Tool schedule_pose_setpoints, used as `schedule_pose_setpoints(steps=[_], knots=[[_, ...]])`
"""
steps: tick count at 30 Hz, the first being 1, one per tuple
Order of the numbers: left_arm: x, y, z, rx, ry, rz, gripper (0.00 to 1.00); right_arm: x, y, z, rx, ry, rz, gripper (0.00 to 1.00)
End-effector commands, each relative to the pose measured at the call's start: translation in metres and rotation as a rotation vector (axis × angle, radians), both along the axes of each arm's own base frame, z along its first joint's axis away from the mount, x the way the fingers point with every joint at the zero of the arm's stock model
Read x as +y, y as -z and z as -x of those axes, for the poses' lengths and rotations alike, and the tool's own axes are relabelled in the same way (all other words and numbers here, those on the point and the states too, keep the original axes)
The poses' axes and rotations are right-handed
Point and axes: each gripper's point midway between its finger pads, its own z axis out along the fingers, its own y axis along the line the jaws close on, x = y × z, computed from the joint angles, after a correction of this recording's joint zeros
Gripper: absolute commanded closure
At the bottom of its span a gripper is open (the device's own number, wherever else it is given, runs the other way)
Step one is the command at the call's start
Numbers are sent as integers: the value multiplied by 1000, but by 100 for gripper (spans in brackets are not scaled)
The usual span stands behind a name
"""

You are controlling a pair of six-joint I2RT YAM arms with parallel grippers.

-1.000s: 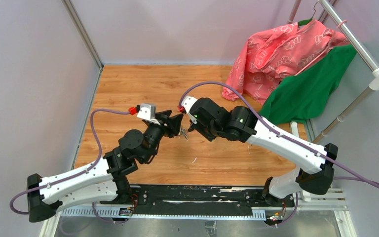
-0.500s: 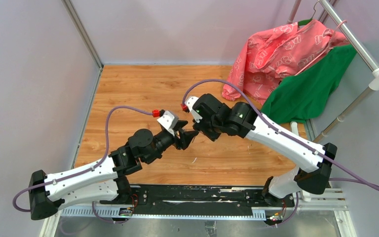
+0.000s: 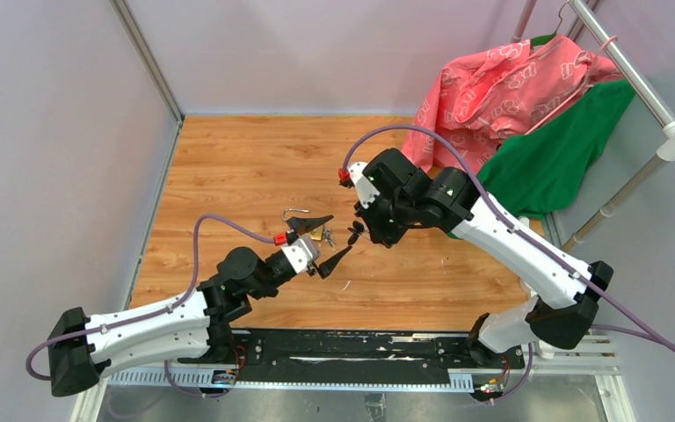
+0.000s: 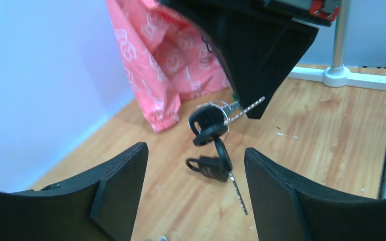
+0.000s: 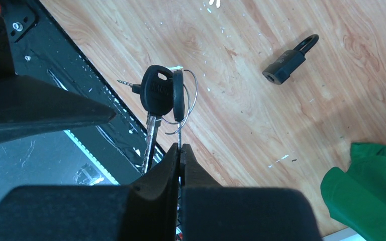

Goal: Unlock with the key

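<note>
A bunch of black-headed keys (image 5: 163, 95) on a ring hangs from my right gripper (image 5: 180, 149), which is shut on one key's blade. The same keys (image 4: 210, 123) dangle in the left wrist view, just past my left gripper (image 4: 195, 150). That gripper is open with nothing between its fingers (image 4: 123, 175). A small black padlock (image 4: 208, 167) lies on the wooden table beyond the fingertips, below the keys, touched by neither gripper. In the right wrist view the padlock (image 5: 289, 61) lies flat with its shackle closed. From above, my left gripper (image 3: 325, 238) and right gripper (image 3: 362, 230) face each other mid-table.
Pink cloth (image 3: 501, 88) and green cloth (image 3: 549, 158) hang from a white rack (image 3: 659, 105) at the back right. A small brass padlock with an open silver shackle (image 3: 294, 211) lies by the left fingers. A black rail (image 3: 343, 347) runs along the near edge, with grey walls to the left and back.
My left arm has drawn back toward the near edge and turned, its jaws opening wider. The right gripper has shifted to the right with the keys still in it.
</note>
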Motion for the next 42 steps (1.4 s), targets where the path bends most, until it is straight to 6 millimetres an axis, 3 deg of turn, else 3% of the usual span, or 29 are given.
schedule_pose_setpoints(steps=[1, 12, 21, 27, 33, 39, 42], knots=[[-9, -35, 11, -250, 71, -18, 25, -11, -6, 16, 52, -8, -11, 100], [-36, -43, 26, -409, 183, -106, 40, -17, -15, 28, 60, -38, -39, 100], [-49, -37, 25, -428, 195, -148, 62, -19, -16, 33, 67, -46, -53, 100], [-54, -37, 27, -446, 215, -158, 64, -20, -17, 38, 75, -60, -67, 100], [-57, -41, 23, -445, 198, -161, 100, -20, -15, 42, 88, -70, -74, 100], [-50, -56, 26, -414, 189, -96, 100, -24, -9, 40, 78, -57, -49, 100], [-40, -74, 21, -351, 133, 13, 100, -28, -2, 35, 68, -42, -13, 100]])
